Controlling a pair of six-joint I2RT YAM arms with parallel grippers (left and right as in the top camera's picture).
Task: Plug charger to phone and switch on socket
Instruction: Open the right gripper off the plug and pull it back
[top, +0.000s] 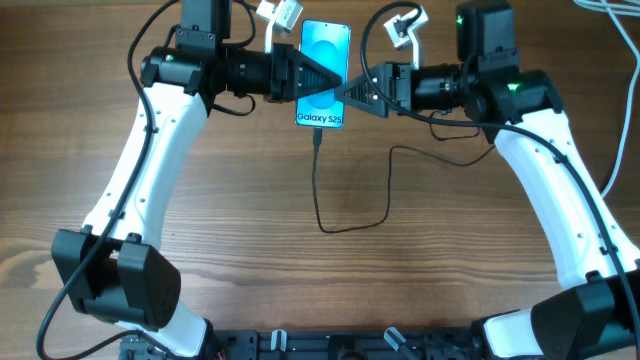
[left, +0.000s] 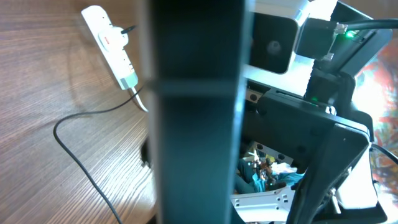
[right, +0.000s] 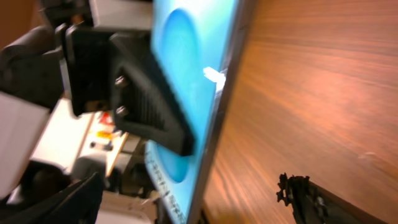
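Overhead, nearest first: finds the thin black charger cable (top: 317, 185) looping over the wood, far run lost beneath the white right arm (top: 560, 190), tip touching the phone's near end. Meets next the small white-edged phone with bright cyan screen (top: 323, 60), long axis near-to-far, reading "Galaxy S25" at the near end. Shows the left gripper (top: 303, 78) pinching its left edge, the right gripper (top: 350, 92) spread at its right. Loses much of the left wrist view behind the blurred dark phone (left: 196, 112); catches beyond it the short white power strip with red marks (left: 109, 43), black plug (left: 129, 29) inserted, lettering unreadable.

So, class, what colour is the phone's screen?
The phone screen is bright cyan with a darker circle; the overhead view shows it best.
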